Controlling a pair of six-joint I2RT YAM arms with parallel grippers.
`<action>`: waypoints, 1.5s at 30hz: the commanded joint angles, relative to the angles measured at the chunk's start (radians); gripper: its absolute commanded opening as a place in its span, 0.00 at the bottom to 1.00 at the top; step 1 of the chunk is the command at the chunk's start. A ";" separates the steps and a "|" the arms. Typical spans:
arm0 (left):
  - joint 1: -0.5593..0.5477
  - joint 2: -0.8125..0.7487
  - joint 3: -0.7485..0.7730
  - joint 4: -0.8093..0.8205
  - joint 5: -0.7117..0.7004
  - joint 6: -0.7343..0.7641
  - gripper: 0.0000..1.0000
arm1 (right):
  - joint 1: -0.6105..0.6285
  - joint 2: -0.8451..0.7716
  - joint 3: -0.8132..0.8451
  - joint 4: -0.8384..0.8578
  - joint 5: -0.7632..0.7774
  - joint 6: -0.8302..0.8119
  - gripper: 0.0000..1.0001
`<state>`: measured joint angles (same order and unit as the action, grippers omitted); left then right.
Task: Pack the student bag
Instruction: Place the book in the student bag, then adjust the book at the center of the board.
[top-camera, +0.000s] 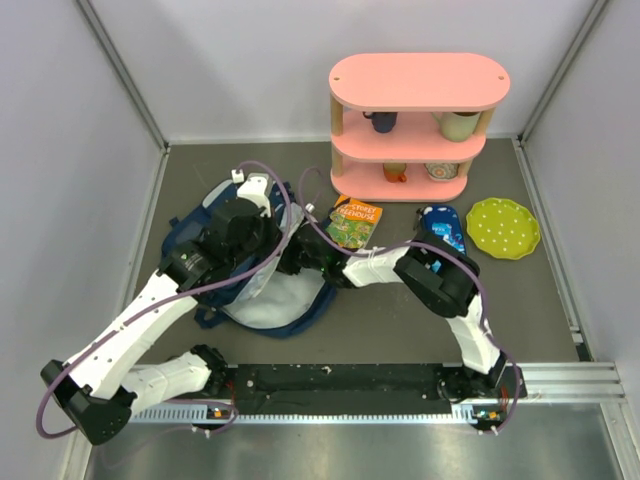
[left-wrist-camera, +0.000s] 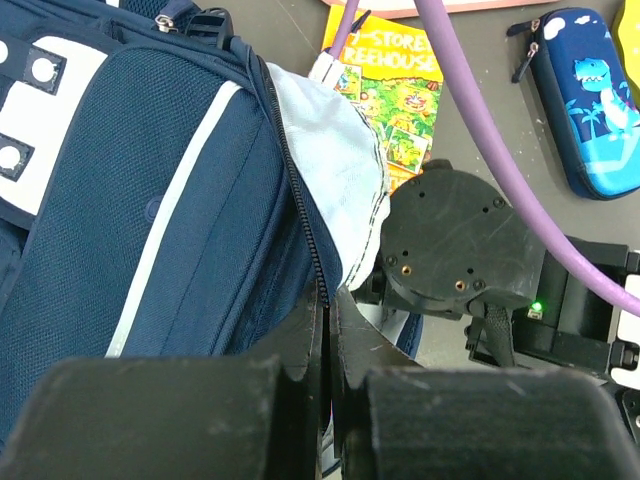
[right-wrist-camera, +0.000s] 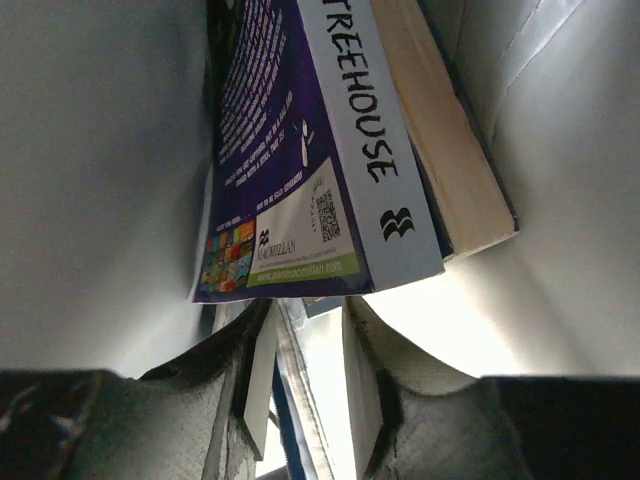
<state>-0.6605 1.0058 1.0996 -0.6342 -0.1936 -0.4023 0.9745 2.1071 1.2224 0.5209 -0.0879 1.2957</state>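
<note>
**Left arm is holding the bag open while the right arm is working inside**

The left gripper (left-wrist-camera: 326, 318) is clenching the zipped rim of the large navy blue fabric student bag (left-wrist-camera: 150, 200), its fingers pressed together on the edge just where the pale grey lining (left-wrist-camera: 335, 170) is folding outward. It seems to be lifting that rim so the mouth is gaping for the other arm.

The right gripper (right-wrist-camera: 305, 345) is reaching deep into the opening, with grey lining on both sides of it. Its fingers are standing partly apart. Just past their tips a paperback book with a purple back cover and a light blue "Treehouse" spine (right-wrist-camera: 290, 180) is standing on edge, leaning against a second volume with cream page edges (right-wrist-camera: 450, 150). Whether the fingers are pinching the paperback's lower edge or are clear of it, I cannot tell.

The student bag is lying flat on the dark grey table (top-camera: 400, 320), left of centre, between the two arms. Just beyond its mouth a bright green and orange picture book (top-camera: 355, 222) is lying on the table, and near that a small blue dinosaur-print pencil case (left-wrist-camera: 590, 100); both are probably waiting to go in. Farther out, a lime green dotted plate (top-camera: 503, 228) is sitting beside a pink three-tier shelf (top-camera: 420, 82).
</note>
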 joint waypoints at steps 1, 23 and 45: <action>0.006 -0.042 -0.006 0.120 0.006 -0.010 0.00 | -0.051 0.008 0.034 -0.022 -0.068 -0.102 0.33; 0.019 -0.044 -0.090 0.048 -0.095 -0.021 0.00 | -0.088 -0.528 -0.504 0.119 -0.211 -0.342 0.53; 0.016 -0.032 -0.311 0.036 0.189 -0.158 0.04 | -0.117 -1.079 -0.614 -0.487 0.240 -0.417 0.85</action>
<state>-0.6495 0.9997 0.8303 -0.6010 -0.0410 -0.5186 0.8707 1.0851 0.5262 0.2096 0.0593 0.9009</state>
